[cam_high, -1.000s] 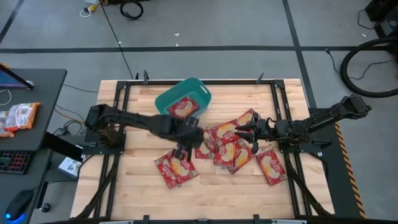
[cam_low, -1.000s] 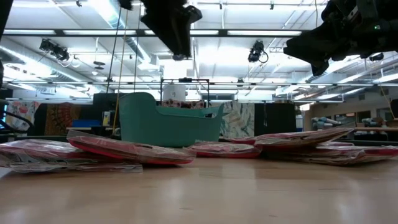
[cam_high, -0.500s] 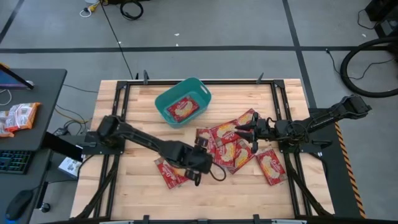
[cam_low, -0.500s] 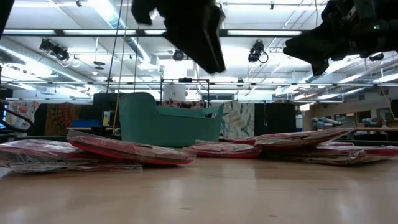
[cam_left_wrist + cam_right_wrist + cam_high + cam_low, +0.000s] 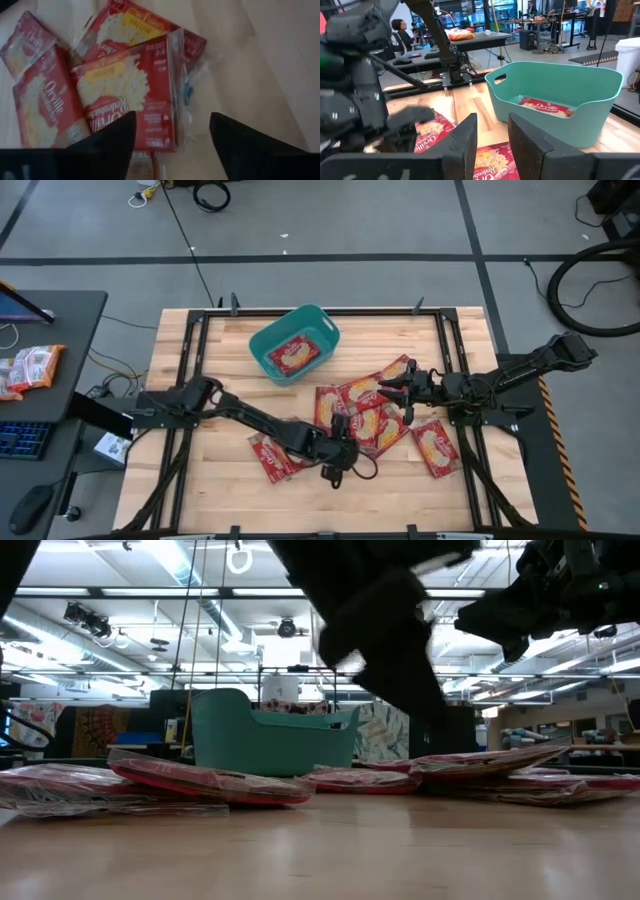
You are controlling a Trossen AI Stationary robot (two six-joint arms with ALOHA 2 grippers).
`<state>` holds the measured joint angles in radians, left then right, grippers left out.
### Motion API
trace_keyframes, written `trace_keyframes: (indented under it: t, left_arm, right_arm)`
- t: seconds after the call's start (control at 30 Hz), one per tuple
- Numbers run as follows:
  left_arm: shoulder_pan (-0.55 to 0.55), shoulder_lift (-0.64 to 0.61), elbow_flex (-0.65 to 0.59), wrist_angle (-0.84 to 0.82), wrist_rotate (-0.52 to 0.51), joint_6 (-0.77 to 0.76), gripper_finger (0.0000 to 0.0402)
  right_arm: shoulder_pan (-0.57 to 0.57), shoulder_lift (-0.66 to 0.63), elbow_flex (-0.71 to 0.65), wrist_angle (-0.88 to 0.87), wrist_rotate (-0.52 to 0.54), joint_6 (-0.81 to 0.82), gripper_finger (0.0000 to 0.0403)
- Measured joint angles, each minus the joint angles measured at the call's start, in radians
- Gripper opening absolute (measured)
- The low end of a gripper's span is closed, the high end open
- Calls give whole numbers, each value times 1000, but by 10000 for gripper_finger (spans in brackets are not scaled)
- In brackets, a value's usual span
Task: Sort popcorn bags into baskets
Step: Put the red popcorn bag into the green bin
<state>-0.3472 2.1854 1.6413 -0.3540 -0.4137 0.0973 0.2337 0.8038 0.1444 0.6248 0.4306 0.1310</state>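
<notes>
Several red popcorn bags (image 5: 372,418) lie flat in an overlapping pile on the wooden table, right of centre. Two more (image 5: 278,456) lie toward the near edge, and one (image 5: 437,448) lies at the right. The teal basket (image 5: 295,343) stands at the far middle of the table with one bag (image 5: 545,106) flat on its bottom. My left gripper (image 5: 172,137) hangs open, slanting down over the near edge of the pile (image 5: 125,100), and touches nothing. My right gripper (image 5: 492,140) hovers level above the pile's right side, with its fingers a little apart and nothing between them.
A dark desk (image 5: 60,330) stands left of the table with orange-and-white snack packets (image 5: 30,367) and a keyboard on it. Black frame rails (image 5: 190,360) run along the table's sides. Bare wood lies along the near edge (image 5: 330,505). A person (image 5: 398,25) sits in the room beyond.
My left gripper has swung from just near the basket toward the table's near edge and right. It has sunk and tipped downward, and now hangs over the near side of the pile. The bags and my right gripper have stayed where they were.
</notes>
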Motion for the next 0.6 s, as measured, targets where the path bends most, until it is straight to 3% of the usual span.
trace_keyframes:
  t: [0.17,0.37,0.47,0.6]
  left_arm:
    - [-4,56,0,67,-38,26,280]
    - [-16,108,0,73,-170,121,274]
    - [-16,114,1,78,-192,143,263]
    - [-14,120,0,68,-214,150,219]
  right_arm:
    - [0,-6,0,-4,17,0,114]
    - [0,-6,0,-7,17,0,114]
    - [0,-6,0,-7,16,0,114]
    - [0,-6,0,-7,16,0,114]
